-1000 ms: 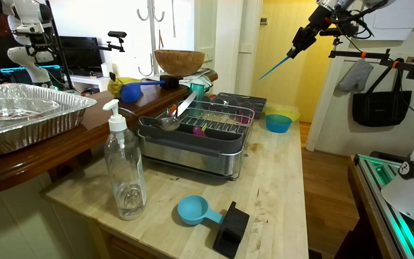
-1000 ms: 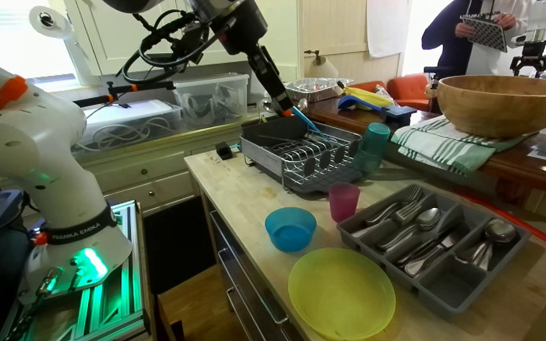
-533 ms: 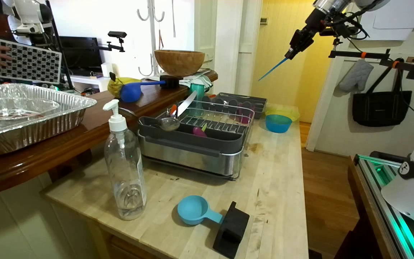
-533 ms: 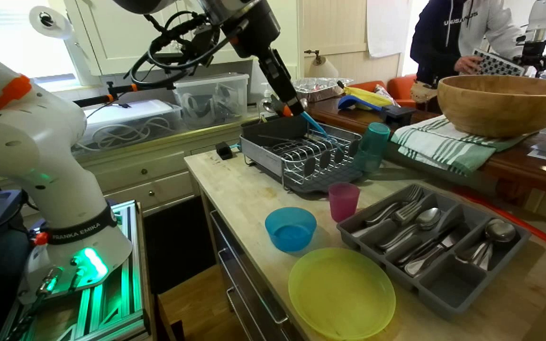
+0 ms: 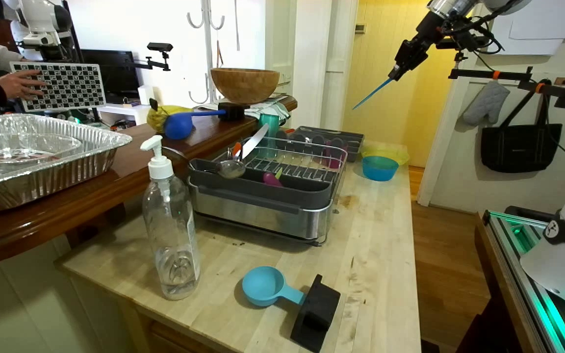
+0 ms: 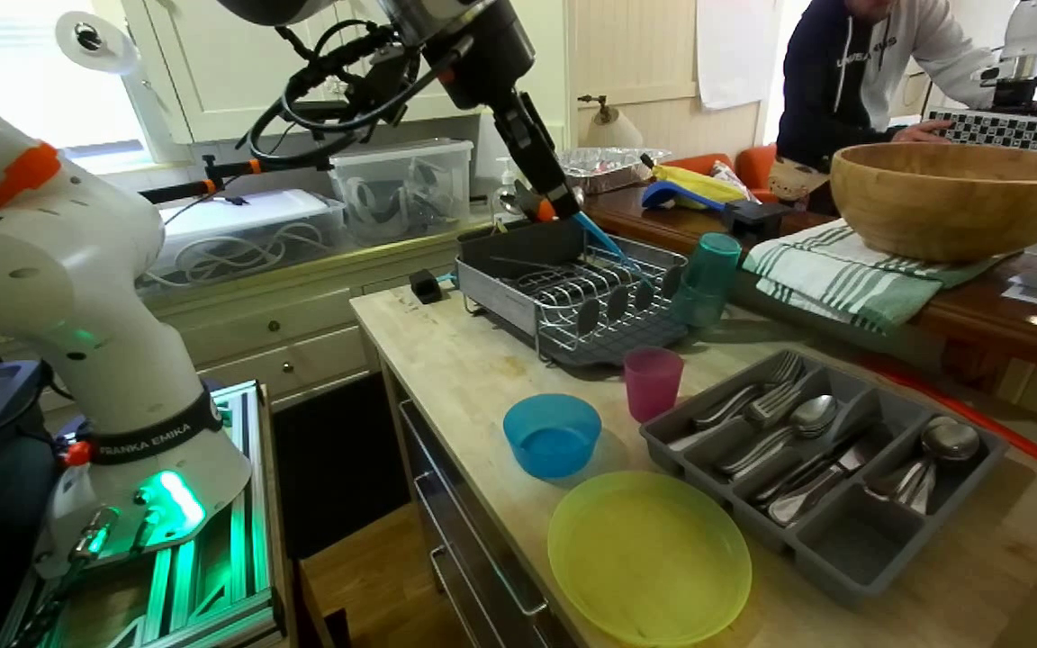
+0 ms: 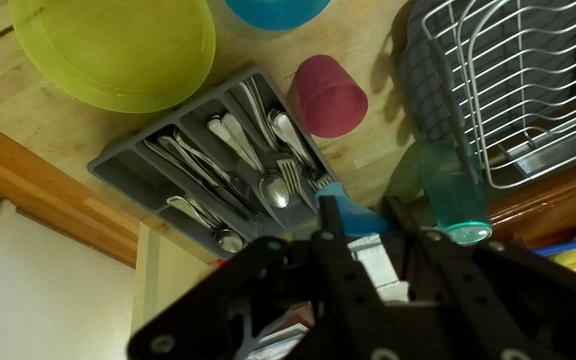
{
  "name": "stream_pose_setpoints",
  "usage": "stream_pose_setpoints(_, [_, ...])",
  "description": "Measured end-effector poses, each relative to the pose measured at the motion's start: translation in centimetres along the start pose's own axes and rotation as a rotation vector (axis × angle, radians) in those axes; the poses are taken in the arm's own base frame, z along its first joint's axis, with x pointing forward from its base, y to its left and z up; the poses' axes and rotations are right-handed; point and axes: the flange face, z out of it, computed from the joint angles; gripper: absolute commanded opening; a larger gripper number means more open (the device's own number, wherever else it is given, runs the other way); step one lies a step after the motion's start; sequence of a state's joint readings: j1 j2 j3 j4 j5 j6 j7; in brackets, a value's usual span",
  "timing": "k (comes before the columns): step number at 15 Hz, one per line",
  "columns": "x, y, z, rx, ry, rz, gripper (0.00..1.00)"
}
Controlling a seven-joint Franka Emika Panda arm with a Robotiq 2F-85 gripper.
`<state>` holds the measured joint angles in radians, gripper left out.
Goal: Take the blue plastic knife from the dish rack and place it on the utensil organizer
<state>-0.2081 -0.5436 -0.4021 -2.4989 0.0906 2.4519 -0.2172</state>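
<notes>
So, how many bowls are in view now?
2: a blue bowl on the counter near the yellow plate, and a wooden bowl on the striped towel. What sits in the foil tray is unclear; others may be hidden.

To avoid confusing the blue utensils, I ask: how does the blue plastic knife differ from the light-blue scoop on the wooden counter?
Shape: the blue plastic knife is long and thin, while the light-blue scoop is round with a short handle.
Place: the knife is held in the air by the gripper, while the scoop rests on the wooden counter.
Pose: the knife slants downward, while the scoop lies hollow side up.
Both are blue.
</notes>
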Motion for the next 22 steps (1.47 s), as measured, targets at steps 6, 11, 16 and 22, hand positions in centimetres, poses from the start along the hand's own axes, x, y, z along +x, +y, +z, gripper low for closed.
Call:
stream_pose_setpoints(6, [1.7, 1.7, 2.5, -0.056, 0.011, 0.061, 0.07])
stream_pose_setpoints(11, [3.4, 4.3, 5.8, -0.096, 0.001, 0.127, 0.07])
stream_pose_setpoints(16, [5.0, 6.4, 8.0, -0.047, 0.007, 0.150, 0.07])
stream_pose_setpoints(22, [6.1, 9.9, 9.7, -0.009, 0.025, 0.077, 0.07])
